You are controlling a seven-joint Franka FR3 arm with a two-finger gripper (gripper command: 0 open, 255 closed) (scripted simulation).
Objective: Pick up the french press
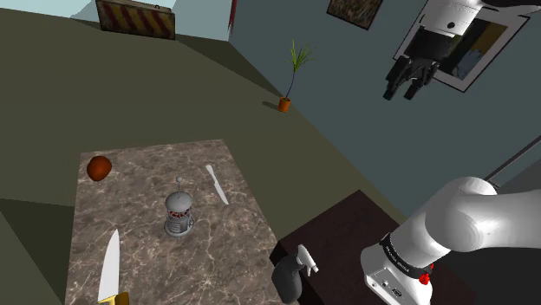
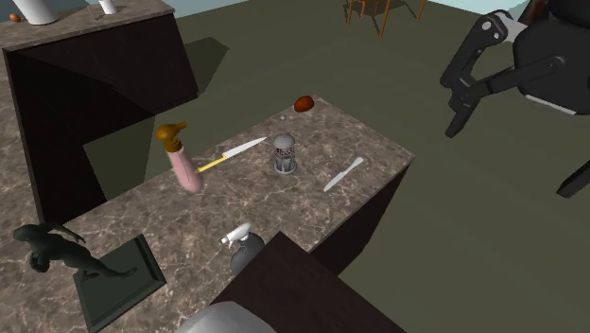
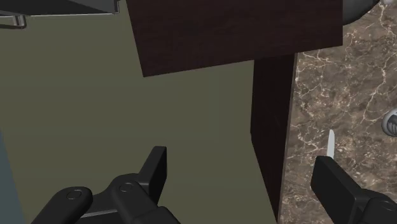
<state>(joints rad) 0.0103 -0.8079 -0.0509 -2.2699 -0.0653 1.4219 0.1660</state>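
French press [image 1: 179, 212]: grey, upright, mid-way along the marbled surface [image 1: 147, 178], centre-left of the shoulder view. In the wrist view we see it cut off at the frame edge. Fingers [image 3: 156, 167]: spread apart, grasping nothing, at the shoulder view's upper right, well apart from it. Room: olive floor [image 1: 52, 104], potted plant [image 1: 285, 103] by the grey-blue wall [image 1: 364, 95].

The french press [image 3: 390, 123] is cropped by the wrist view's edge.

No text, label or number can be read except "FRANKA EMIKA" on the robot's base.
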